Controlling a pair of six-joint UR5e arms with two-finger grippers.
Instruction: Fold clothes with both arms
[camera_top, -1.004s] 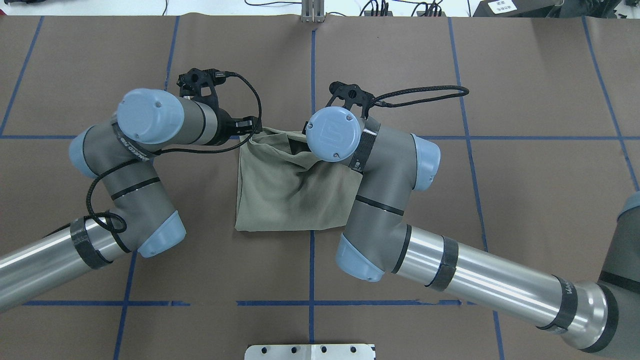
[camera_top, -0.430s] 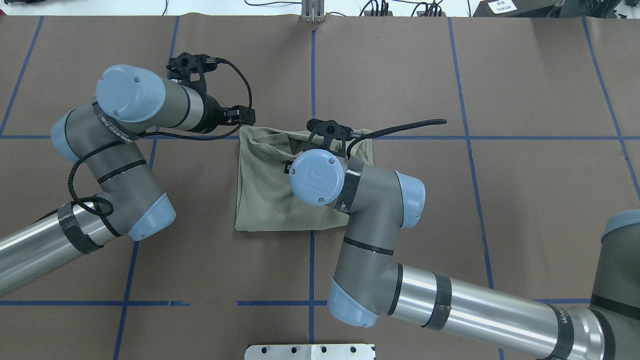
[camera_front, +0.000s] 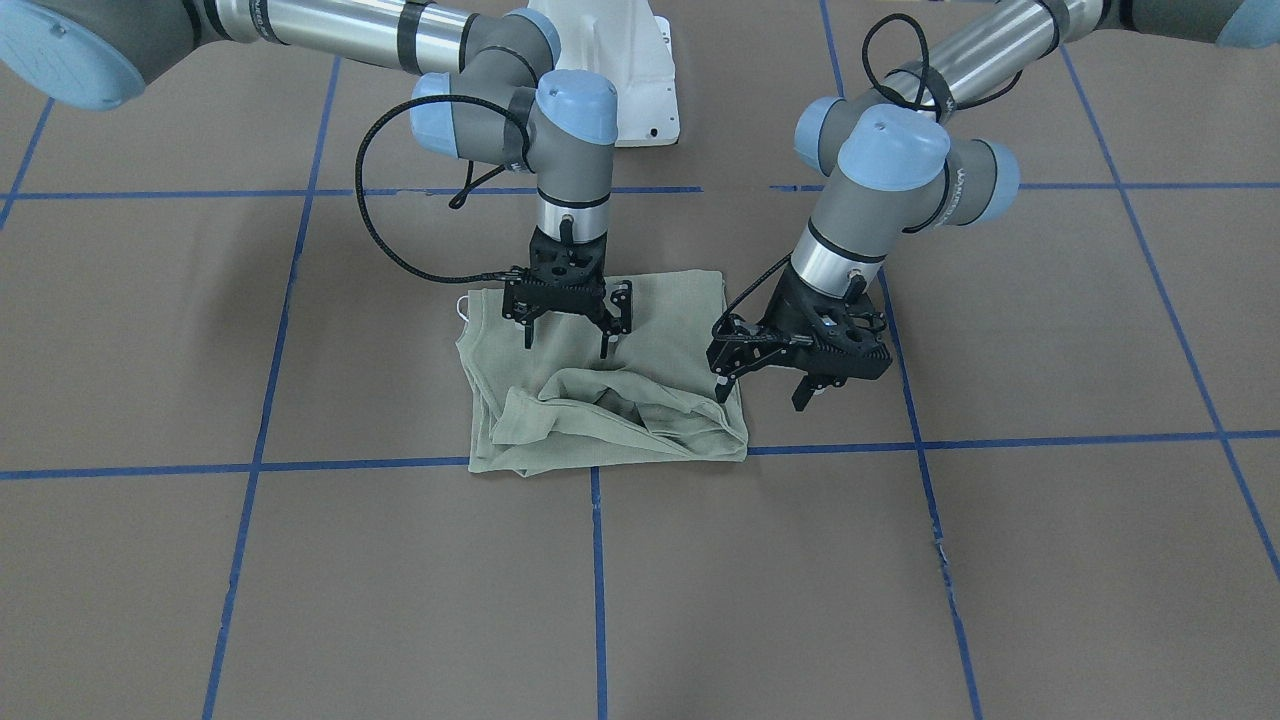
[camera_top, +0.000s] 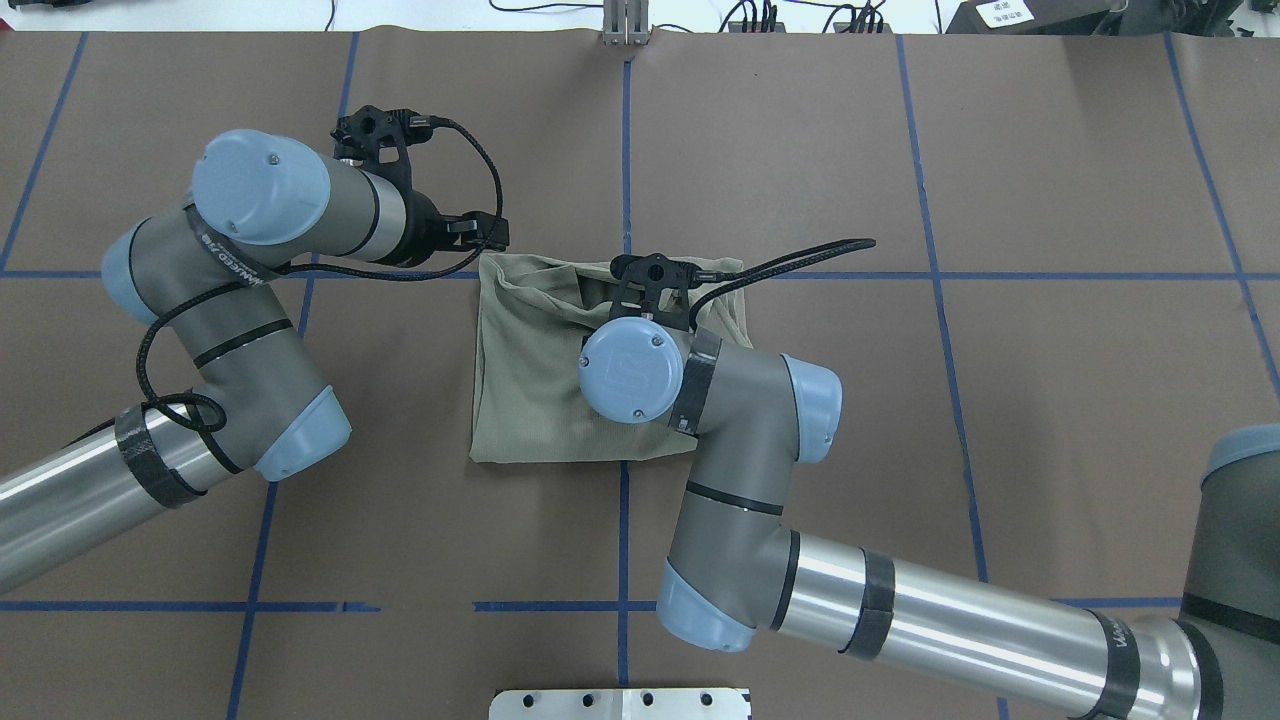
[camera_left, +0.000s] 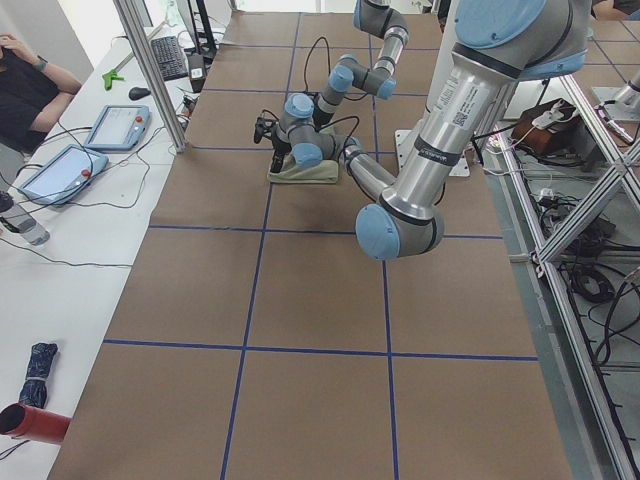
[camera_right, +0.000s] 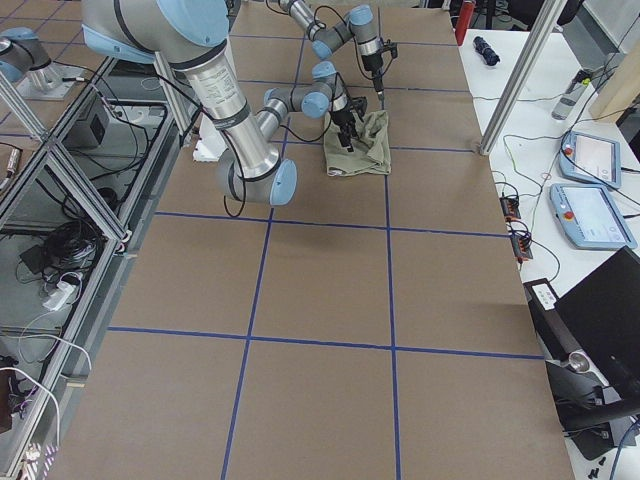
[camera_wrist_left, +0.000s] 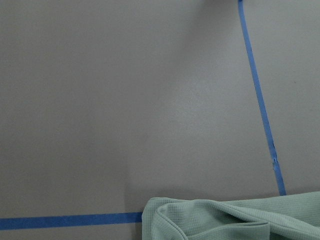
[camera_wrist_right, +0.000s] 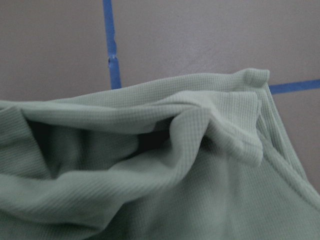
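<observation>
A pale olive-green knit shirt (camera_front: 670, 330) lies folded into a rough square on the brown paper-covered table (camera_front: 300, 600), in front of the robot and near the table's middle. The shirt's edge farthest from the robot runs along a blue tape line (camera_front: 350, 464), and the cloth straddles the line that crosses it. Along that far edge the upper layer is bunched into loose ridges with a dark hollow between them, which the right wrist view shows close up. The half nearer the robot lies smooth. A small white loop (camera_front: 462, 307) pokes out at the shirt's side on the robot's right. The black two-finger right gripper (camera_front: 566, 345) points down at a tilt over the smooth part, its jaws spread wide with nothing between them. Its tips are close above the cloth, and whether they touch it cannot be told. The black two-finger left gripper (camera_front: 762, 388) hangs tilted just beside the shirt's far corner on the robot's left, jaws likewise parted and empty. The left wrist view shows only that corner of cloth against bare table and tape. A white metal pedestal base (camera_front: 630, 80) stands behind the two arms, at the table's edge on the robot's side.
</observation>
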